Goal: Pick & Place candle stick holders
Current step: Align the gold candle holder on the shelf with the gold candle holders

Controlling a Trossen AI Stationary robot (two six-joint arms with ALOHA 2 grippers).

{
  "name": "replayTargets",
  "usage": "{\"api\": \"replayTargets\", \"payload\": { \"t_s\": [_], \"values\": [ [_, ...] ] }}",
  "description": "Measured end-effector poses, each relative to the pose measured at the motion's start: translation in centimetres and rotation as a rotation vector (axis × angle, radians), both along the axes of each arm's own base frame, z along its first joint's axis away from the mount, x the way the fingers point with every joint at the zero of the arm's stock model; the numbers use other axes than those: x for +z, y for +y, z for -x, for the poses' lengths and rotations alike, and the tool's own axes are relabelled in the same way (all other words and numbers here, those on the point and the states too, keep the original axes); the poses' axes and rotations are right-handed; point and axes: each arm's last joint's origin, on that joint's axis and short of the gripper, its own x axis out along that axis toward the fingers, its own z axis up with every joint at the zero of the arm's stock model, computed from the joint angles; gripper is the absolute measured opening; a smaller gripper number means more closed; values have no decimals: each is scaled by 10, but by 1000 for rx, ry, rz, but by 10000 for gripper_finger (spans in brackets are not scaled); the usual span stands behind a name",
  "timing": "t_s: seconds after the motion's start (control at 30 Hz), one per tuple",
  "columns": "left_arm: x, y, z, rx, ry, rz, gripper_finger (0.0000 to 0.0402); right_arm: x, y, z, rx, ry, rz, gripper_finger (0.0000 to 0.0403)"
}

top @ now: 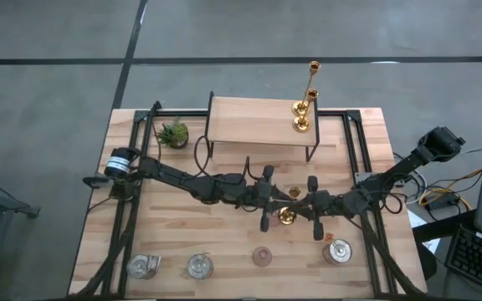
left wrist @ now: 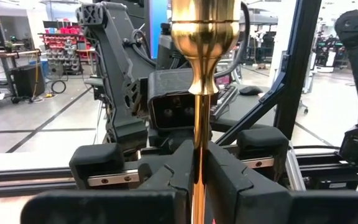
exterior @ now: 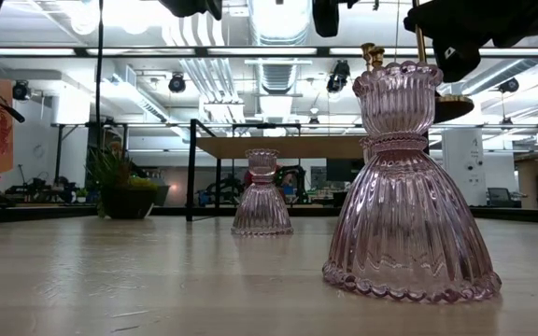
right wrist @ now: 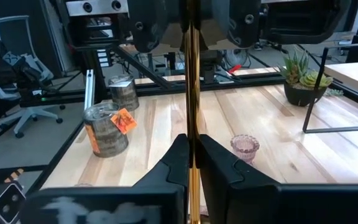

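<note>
Both my end effectors clamp one gold candle stick holder (top: 286, 216) above the desk (top: 224, 242), just in front of the wooden shelf (top: 258, 121): my left end effector (top: 268, 201) and my right end effector (top: 315, 211) each pinch its thin stem. Two gold holders (top: 302, 113) stand on that shelf.

Ceiling lights (exterior: 278, 19) flood the room evenly, glaring white in the low view. The gold stem (left wrist: 199, 93) carries bright highlights; the nearest pink holder (exterior: 407, 187) glows translucent. The table (top: 224, 242) shows only soft shadows. The wrist views' near edges blur.
</note>
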Motion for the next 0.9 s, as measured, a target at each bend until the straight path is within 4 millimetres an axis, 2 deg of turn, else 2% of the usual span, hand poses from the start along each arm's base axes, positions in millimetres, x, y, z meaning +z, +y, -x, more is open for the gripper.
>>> {"api": "replayTargets", "payload": {
  "t_s": [0.2,0.67,0.9],
  "values": [
    [0,0,0,8,6,-1,61,0,0,0,-5,0,-3,14],
    [-7,2,0,68,66,-36,193,3,-4,2,-83,-19,23,13],
    [-7,5,0,107,77,-53,220,14,-11,10,-207,-48,66,13]
  ]
}}
